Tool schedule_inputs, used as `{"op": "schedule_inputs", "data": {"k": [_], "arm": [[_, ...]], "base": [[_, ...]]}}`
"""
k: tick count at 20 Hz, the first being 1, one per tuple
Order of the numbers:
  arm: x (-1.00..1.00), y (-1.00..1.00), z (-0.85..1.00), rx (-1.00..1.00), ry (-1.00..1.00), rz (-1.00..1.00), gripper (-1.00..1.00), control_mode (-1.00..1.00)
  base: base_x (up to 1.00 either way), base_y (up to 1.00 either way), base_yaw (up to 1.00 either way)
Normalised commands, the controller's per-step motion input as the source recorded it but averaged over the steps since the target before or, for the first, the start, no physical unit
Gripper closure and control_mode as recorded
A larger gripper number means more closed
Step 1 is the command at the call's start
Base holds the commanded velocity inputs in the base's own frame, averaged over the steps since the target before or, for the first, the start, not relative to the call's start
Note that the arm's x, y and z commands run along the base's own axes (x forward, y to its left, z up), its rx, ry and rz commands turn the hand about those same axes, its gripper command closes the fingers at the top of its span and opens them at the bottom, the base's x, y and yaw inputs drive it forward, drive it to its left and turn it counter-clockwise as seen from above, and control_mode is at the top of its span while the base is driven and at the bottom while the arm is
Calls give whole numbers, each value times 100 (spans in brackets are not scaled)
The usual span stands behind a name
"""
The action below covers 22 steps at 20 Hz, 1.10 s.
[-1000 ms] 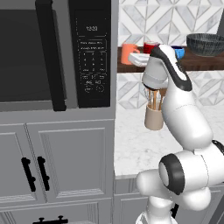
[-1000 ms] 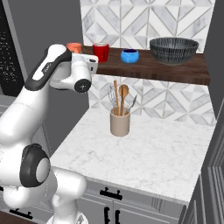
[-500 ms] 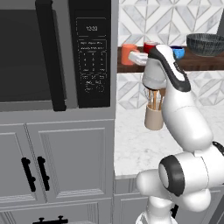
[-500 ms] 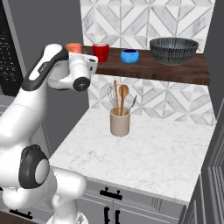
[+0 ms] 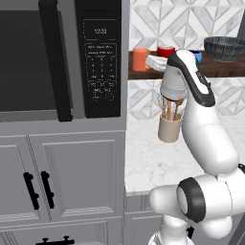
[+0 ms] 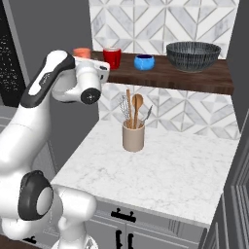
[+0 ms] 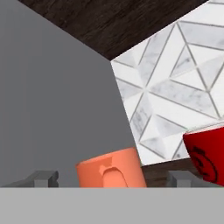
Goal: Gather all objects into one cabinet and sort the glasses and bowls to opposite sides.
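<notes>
Orange is what sits between your finger tips: the orange mug point(image 7: 111, 169) stands on the dark wooden shelf point(image 6: 194, 78) at its left end, and in the hand view it lies in the gap between the two tips of the gripper point(image 7: 111, 179), which stand wide apart and hold nothing. The red mug point(image 6: 112, 57) is just beside the orange one, the small blue bowl point(image 6: 144, 62) comes next, and the wide dark bowl point(image 6: 193, 55) sits toward the right end. So both mugs are on the left and both bowls on the right of the same plank.

Watch these risks as you go in:
- The orange mug is close to the grey wall of the microwave point(image 5: 62, 57) housing; a push to that side could jam it or tip it.
- The red mug is near enough that the outer finger may clip it and knock it along the shelf or off the front edge.
- You approach from the front and level with the plank, so a low hand could strike the edge of the wood.
- The utensil holder point(image 6: 133, 136) with its spoons stands on the counter point(image 6: 194, 170) right below; anything that falls lands there.

Writing: the microwave display reads what looks like 12:00; the keypad labels are too small to read, and the dark mark on the red mug is no legible word
</notes>
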Motion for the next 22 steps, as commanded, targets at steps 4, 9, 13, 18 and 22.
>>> {"op": "schedule_inputs", "data": {"k": [4,9,13,18,22], "arm": [[-66,-17,1,0,0,0,-100,-100],[-65,-12,21,0,1,-1,-100,-100],[-47,-2,57,-1,4,-7,-100,-100],[-49,0,45,-1,11,-6,-100,-100],[-45,-1,3,0,24,-5,-100,-100]], "base": [[0,0,0],[0,0,0],[0,0,0],[0,0,0],[0,0,0]]}}
